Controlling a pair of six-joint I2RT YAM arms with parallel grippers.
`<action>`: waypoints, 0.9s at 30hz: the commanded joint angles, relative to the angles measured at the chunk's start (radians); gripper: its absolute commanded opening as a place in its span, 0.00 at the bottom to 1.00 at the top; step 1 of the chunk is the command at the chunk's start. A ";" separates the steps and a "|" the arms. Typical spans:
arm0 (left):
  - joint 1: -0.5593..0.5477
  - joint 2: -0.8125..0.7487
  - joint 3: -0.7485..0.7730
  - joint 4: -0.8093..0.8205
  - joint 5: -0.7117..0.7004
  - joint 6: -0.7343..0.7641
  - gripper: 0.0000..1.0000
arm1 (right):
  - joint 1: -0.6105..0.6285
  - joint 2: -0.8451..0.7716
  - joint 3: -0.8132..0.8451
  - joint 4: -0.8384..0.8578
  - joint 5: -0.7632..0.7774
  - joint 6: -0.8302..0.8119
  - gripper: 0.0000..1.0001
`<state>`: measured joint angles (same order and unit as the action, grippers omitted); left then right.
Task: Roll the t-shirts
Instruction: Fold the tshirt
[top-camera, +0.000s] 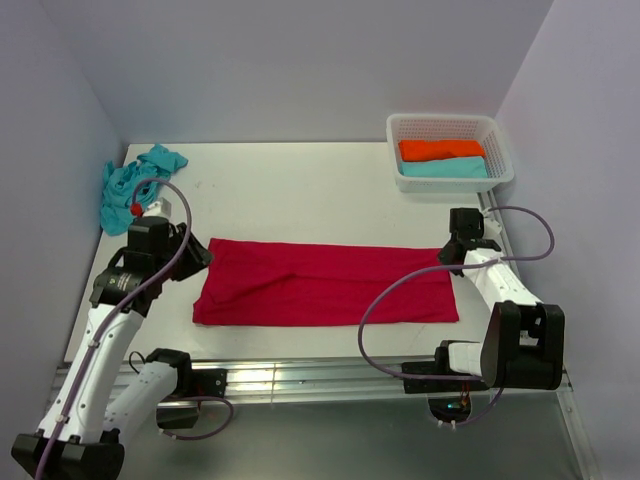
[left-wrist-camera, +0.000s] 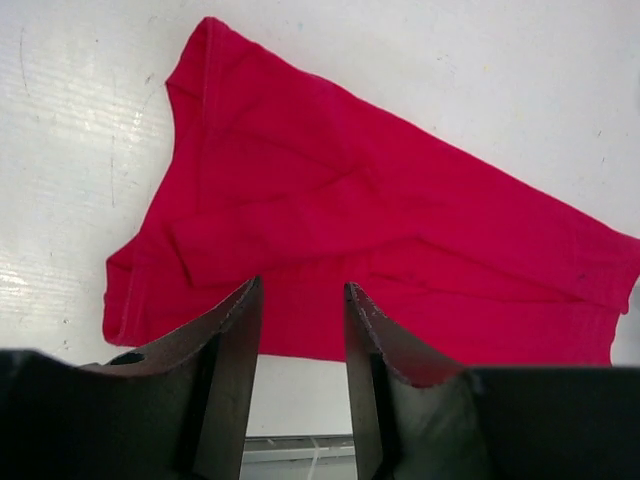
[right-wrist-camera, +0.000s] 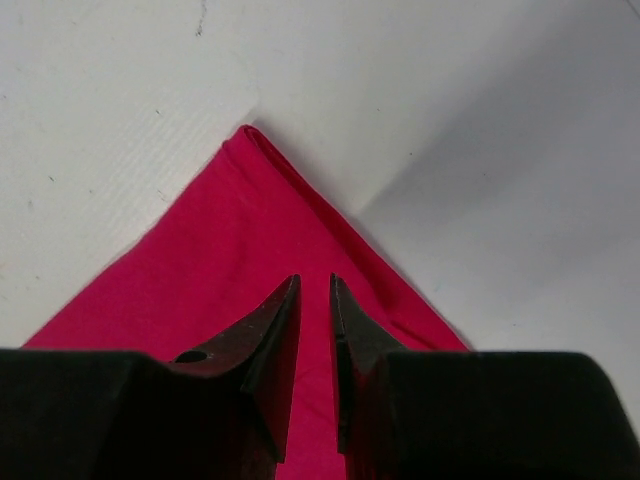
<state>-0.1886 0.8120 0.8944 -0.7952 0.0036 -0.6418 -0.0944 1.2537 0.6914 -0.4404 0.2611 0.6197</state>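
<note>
1. Left wrist view: left gripper (left-wrist-camera: 303, 290) is at 6 o'clock in the frame. Its jaws stand apart with nothing between them, hovering over the near hem of the red shirt (left-wrist-camera: 380, 230).
2. In the same view the shirt spreads from 11 o'clock to 3 o'clock and lies flat on the white table (left-wrist-camera: 70, 150), with light creases.
3. Right wrist view: right gripper (right-wrist-camera: 315, 282) has its jaws parted by a narrow slit and holds nothing. It sits above a shirt corner that points to 12 o'clock.
4. Top view: the red shirt is a long flat band across the table centre. The left arm is at its 9 o'clock end and the right arm at its 3 o'clock end.
5. The turquoise shirt (top-camera: 135, 185) is crumpled at 10 o'clock by the left wall, well apart from the red one.
6. The basket (top-camera: 455, 183) is at 2 o'clock. It holds a folded orange cloth (top-camera: 440, 148) with a teal cloth (top-camera: 445, 168) just beside it at 6 o'clock.
</note>
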 joint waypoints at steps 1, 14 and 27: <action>-0.005 -0.054 0.000 -0.038 0.003 -0.019 0.43 | -0.005 -0.020 -0.016 0.005 0.006 0.015 0.25; 0.003 0.174 0.101 0.037 -0.025 0.002 0.50 | 0.145 -0.137 0.020 0.015 -0.220 0.075 0.47; 0.150 0.717 0.279 0.194 0.047 0.060 0.49 | 0.591 0.335 0.427 0.190 -0.419 -0.001 0.49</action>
<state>-0.0654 1.4513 1.1046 -0.6647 0.0109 -0.6086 0.4458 1.4925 1.0229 -0.3313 -0.0788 0.6693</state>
